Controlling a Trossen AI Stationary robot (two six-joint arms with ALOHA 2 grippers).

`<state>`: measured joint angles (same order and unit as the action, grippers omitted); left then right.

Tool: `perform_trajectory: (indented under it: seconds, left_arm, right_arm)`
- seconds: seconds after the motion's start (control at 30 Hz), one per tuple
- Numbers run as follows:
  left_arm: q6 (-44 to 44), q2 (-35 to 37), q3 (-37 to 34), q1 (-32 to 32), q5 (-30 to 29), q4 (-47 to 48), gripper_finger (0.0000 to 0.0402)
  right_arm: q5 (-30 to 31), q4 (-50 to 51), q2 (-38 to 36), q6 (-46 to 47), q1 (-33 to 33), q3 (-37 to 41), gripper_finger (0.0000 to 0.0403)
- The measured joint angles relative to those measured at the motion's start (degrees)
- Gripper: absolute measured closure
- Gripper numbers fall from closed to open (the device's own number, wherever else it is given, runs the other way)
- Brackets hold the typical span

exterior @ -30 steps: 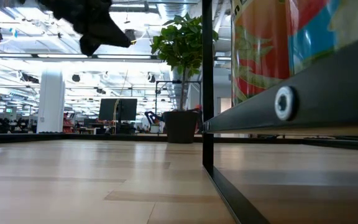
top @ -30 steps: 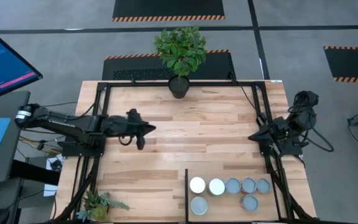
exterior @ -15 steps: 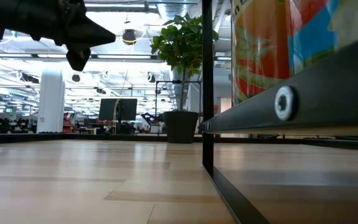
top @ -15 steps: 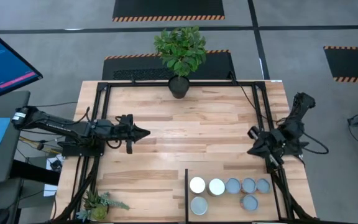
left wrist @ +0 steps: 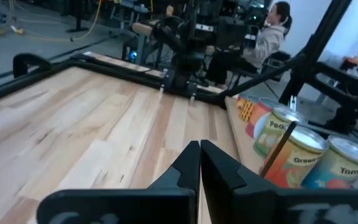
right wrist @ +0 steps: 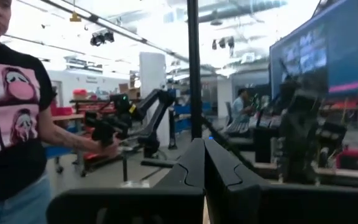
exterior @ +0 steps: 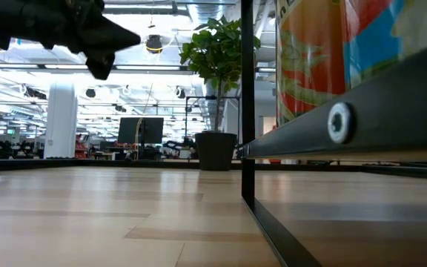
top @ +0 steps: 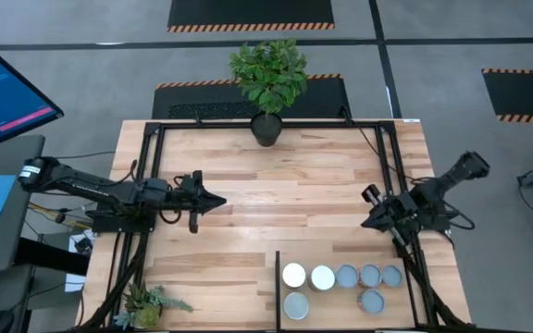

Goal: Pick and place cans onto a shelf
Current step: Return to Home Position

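Several cans (top: 347,276) with silvery, white or pale-blue tops stand upright on the shelf (top: 340,319), a light-wood panel framed by black bars at the table's near right. They also show in the left wrist view (left wrist: 303,155), and one stands close up in the low view (exterior: 332,52). My left gripper (top: 218,200) is shut and empty, held above the table's left half and pointing right. My right gripper (top: 368,222) is shut and empty, near the right edge just beyond the shelf.
A black pot with a green plant (top: 267,128) stands at the far edge's middle. A small plant (top: 146,303) sits at the near left corner. Black frame bars (top: 389,176) run along the table's sides. A person (right wrist: 11,124) stands beyond the table.
My left gripper has drawn back a little toward the table's left edge and levelled out, still shut. My right gripper has swung toward the near edge, closer to the shelf, as its arm turned. The cans have stayed put.
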<state>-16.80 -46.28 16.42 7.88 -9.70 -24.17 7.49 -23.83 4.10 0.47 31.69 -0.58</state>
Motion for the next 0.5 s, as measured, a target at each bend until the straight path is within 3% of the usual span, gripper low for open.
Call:
perform_trajectory:
  seconds: [0.2, 0.3, 0.5]
  left_arm:
    - [-0.61, 2.65, 0.03, 1.16, -0.37, 3.20, 0.0402]
    - [-0.69, 4.79, -1.27, 1.99, -4.24, 5.05, 0.0401]
    - [-2.79, 9.74, -14.64, 3.13, -5.36, -15.74, 0.0402]
  right_arm:
    - [-11.50, 3.80, 1.36, 5.96, -9.08, 0.00, 0.0390]
    - [-16.97, 4.33, 1.51, 5.71, -12.61, 0.00, 0.0390]
    - [-19.84, 7.69, 1.48, 6.79, -19.29, 0.00, 0.0390]
